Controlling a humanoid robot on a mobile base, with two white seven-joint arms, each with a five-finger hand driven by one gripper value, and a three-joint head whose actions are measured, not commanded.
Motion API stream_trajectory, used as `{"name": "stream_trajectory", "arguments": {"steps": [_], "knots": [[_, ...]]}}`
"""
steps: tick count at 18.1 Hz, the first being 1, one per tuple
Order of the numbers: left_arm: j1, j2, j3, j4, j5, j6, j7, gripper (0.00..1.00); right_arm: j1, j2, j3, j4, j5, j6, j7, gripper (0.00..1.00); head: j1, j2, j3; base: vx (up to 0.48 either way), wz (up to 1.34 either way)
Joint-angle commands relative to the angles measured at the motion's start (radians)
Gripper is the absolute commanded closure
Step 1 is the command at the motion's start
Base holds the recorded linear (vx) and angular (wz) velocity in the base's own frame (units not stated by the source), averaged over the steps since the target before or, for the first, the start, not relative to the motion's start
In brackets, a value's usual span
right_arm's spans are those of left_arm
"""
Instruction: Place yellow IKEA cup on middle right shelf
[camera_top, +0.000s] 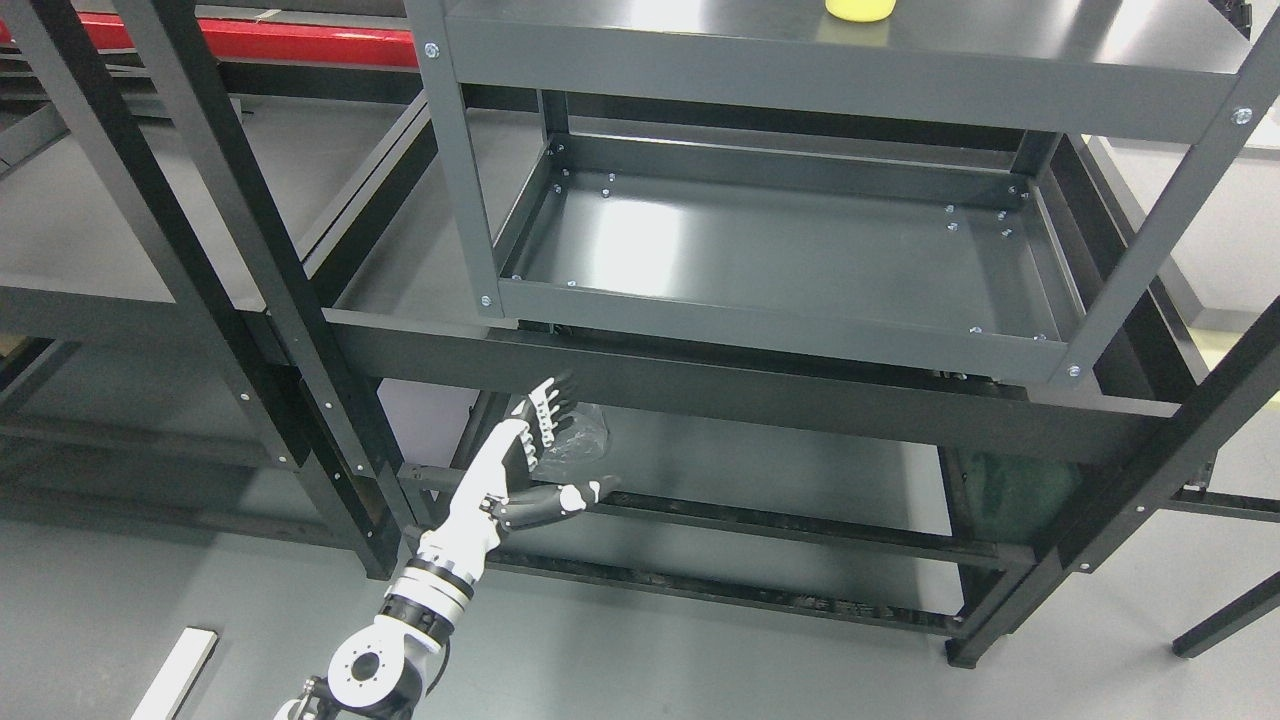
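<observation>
Left hand (540, 455), fingers spread and empty, below the bare grey shelf tray (780, 330); yellow cup (860, 9), cropped at the top edge, on the upper shelf (1000, 70).

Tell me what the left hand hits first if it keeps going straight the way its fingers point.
Probably the dark horizontal crossbeam just above the fingertips of the open left hand, which points up and slightly right. Depth is unclear, so it might pass in front of the beam.

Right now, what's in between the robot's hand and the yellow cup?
In the head view, the left hand is low and open. Between it and the yellow cup on the top shelf lie a dark crossbeam and a bare grey shelf tray.
</observation>
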Motion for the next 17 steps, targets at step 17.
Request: {"name": "stream_trajectory", "arguments": {"steps": [17], "knots": [[-0.006,-0.079,0.165,0.005,-0.039,-0.009,-0.001,0.03,0.011,-0.017,0.017,0.0,-0.025,-0.001,-0.215,0.01,0.0,0.0,0.0,-0.005,0.0]]}}
